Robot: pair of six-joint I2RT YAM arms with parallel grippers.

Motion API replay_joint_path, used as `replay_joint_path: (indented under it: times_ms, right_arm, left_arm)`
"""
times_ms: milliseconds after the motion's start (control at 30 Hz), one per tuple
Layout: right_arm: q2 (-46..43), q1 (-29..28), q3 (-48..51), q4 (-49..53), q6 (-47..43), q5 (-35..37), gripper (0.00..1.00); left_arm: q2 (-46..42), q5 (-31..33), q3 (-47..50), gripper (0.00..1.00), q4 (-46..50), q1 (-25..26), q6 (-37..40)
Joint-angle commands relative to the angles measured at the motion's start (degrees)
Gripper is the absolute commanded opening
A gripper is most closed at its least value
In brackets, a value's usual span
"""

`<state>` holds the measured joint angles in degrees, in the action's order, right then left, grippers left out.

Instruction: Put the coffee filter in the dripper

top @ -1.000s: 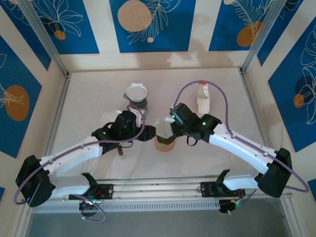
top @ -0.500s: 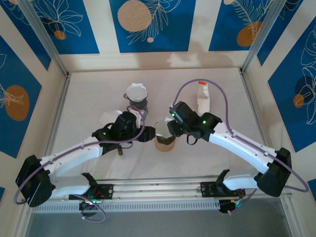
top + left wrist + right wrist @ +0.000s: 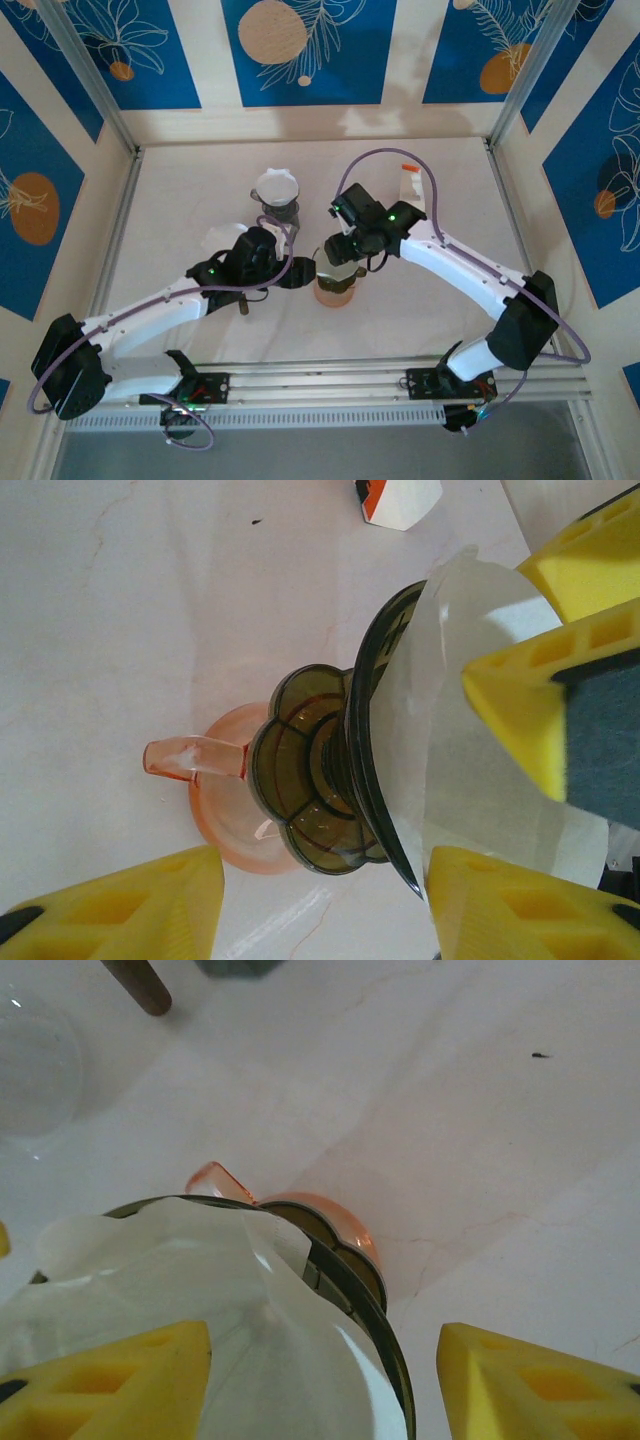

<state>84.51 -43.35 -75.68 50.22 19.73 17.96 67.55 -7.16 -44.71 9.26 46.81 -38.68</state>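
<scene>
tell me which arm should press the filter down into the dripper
Right. The right gripper is open directly above the filter, which sits crumpled in the dripper, so it could likely press straight down. The left gripper is beside the dripper, side-on.

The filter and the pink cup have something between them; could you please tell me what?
The dark dripper lies between them, holding the filter and resting on the cup, as the left wrist view shows.
</scene>
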Motion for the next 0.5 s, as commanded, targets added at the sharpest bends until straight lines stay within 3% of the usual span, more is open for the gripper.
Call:
replay_joint_path:
  times_ms: [0, 467]
  right_arm:
    - [-0.34, 0.62, -0.54, 1.39, -1.11, -0.95, 0.64]
    - [2.06, 0.02, 1.80, 0.24, -1.55, -1.53, 0.68]
  left_arm:
    - [-1.28, 0.48, 0.63, 0.57, -0.30, 0.57, 0.26]
    - [-1.02, 0.57, 0.76, 0.62, -0.77, 0.64, 0.30]
